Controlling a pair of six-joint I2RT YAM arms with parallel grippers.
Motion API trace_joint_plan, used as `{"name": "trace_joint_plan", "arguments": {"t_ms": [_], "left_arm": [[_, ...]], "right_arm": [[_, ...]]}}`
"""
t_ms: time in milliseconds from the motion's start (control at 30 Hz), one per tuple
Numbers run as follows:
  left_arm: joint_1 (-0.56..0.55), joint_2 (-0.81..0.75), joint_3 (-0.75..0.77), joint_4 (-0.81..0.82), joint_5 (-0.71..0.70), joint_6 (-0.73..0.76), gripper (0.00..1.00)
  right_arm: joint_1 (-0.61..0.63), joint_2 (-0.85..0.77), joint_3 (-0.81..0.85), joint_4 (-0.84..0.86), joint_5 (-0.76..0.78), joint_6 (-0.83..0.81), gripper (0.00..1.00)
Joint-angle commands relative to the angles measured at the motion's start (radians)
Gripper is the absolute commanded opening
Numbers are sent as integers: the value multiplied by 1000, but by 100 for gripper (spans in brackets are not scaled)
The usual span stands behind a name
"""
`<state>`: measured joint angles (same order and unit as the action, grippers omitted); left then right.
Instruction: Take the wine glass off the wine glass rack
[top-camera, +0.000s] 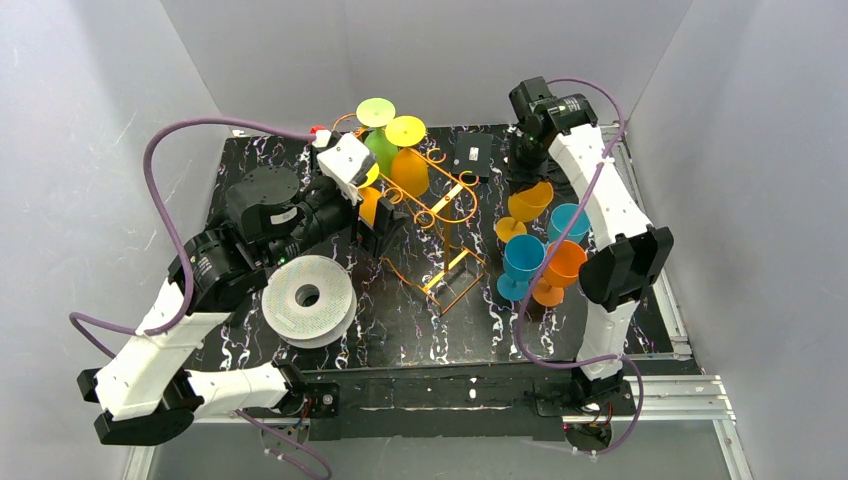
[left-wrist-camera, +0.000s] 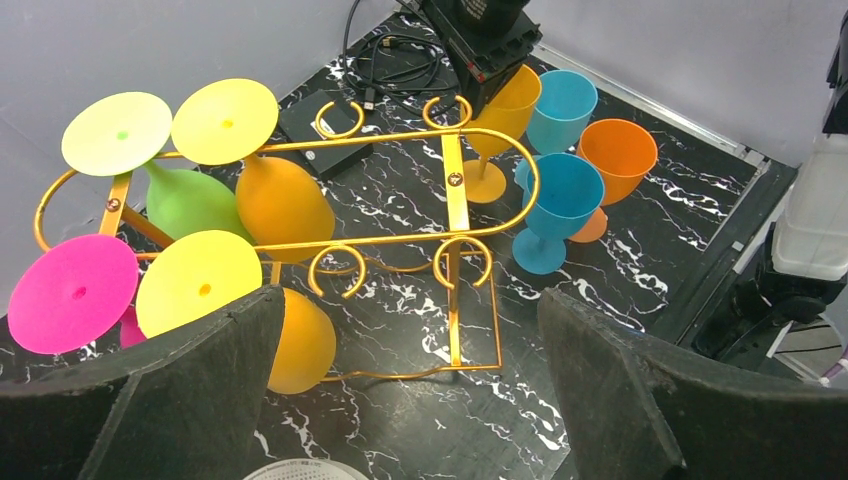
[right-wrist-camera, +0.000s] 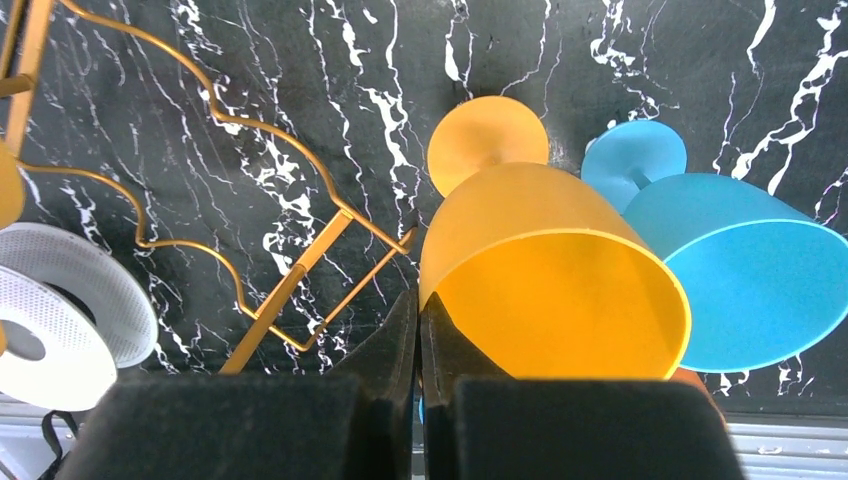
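Note:
The orange-gold wire wine glass rack (top-camera: 440, 200) (left-wrist-camera: 455, 190) stands mid-table. Several wine glasses hang upside down at its left end: a green one (left-wrist-camera: 190, 200), an amber one (left-wrist-camera: 280, 205), a second amber one (left-wrist-camera: 300, 340) and one with a pink foot (left-wrist-camera: 72, 293). My left gripper (top-camera: 375, 230) (left-wrist-camera: 415, 390) is open beside the near amber glass, holding nothing. My right gripper (top-camera: 525, 175) (right-wrist-camera: 418, 310) is shut on the rim of a tilted amber wine glass (right-wrist-camera: 540, 250) (top-camera: 530, 205) to the right of the rack, its foot (right-wrist-camera: 487, 140) down at the table.
Two blue glasses (top-camera: 522, 260) (top-camera: 568, 222) and an orange one (top-camera: 562, 268) stand together right of the rack. A white filament spool (top-camera: 308, 298) lies at the front left. A small black box (top-camera: 472, 155) sits behind the rack. Grey walls enclose the table.

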<state>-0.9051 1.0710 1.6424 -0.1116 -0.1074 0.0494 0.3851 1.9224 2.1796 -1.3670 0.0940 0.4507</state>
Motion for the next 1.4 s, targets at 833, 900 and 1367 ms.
{"name": "trace_joint_plan", "arguments": {"t_ms": [833, 900, 1367], "left_arm": [[4, -34, -8, 24, -57, 24, 98], [4, -32, -7, 23, -57, 21, 98], [4, -28, 10, 11, -59, 33, 100]], "right_arm": [[42, 25, -185, 91, 28, 69, 12], [44, 22, -185, 88, 27, 70, 22], [47, -31, -84, 51, 22, 67, 58]]}}
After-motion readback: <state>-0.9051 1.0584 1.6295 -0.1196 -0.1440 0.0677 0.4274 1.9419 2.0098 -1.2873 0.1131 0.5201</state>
